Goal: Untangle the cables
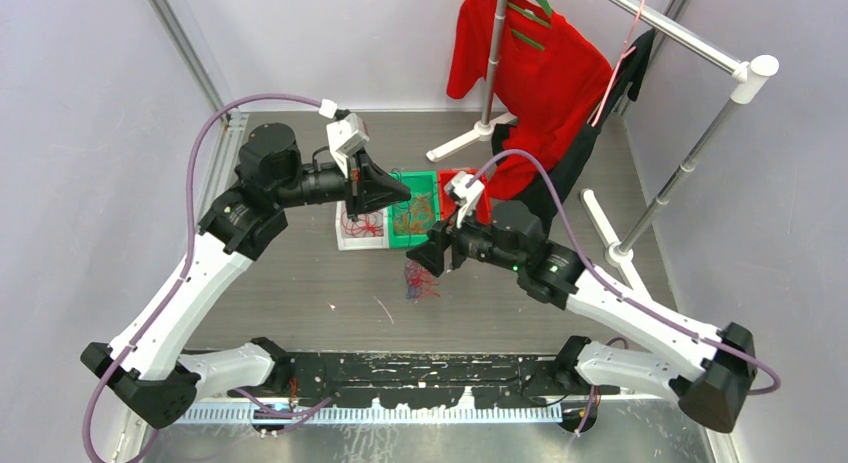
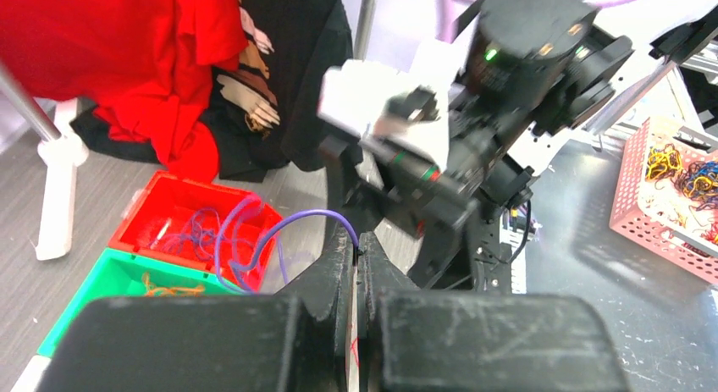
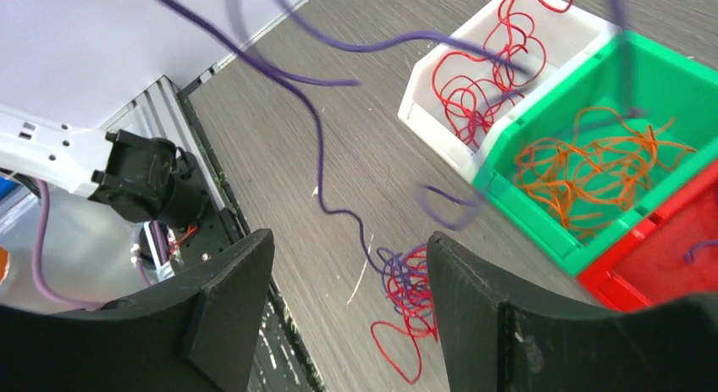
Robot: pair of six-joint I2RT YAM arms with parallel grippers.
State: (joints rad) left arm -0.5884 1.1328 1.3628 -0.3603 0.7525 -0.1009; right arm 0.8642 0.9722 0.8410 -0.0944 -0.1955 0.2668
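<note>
Left fingers (image 2: pixel 326 278) clenched, seemingly pinching a purple cable (image 2: pixel 292 216) high to draw it from the tangle (image 3: pixel 406 286); right fingers (image 3: pixel 229 299) spread empty above it

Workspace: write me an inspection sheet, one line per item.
Surface: grey table, wood-grain.
Job's things: red-and-purple tangle on the table; white bin holds red wires, green bin orange, red bin purple.
Clutter: pale scrap on the table.
End effectors: left end effector shut on a purple cable leading down to the tangle; right end effector open above the tangle.
Cables: lilac hoses along both arms.
Surroundings: garment rack with red shirt; pink basket of wires.
</note>
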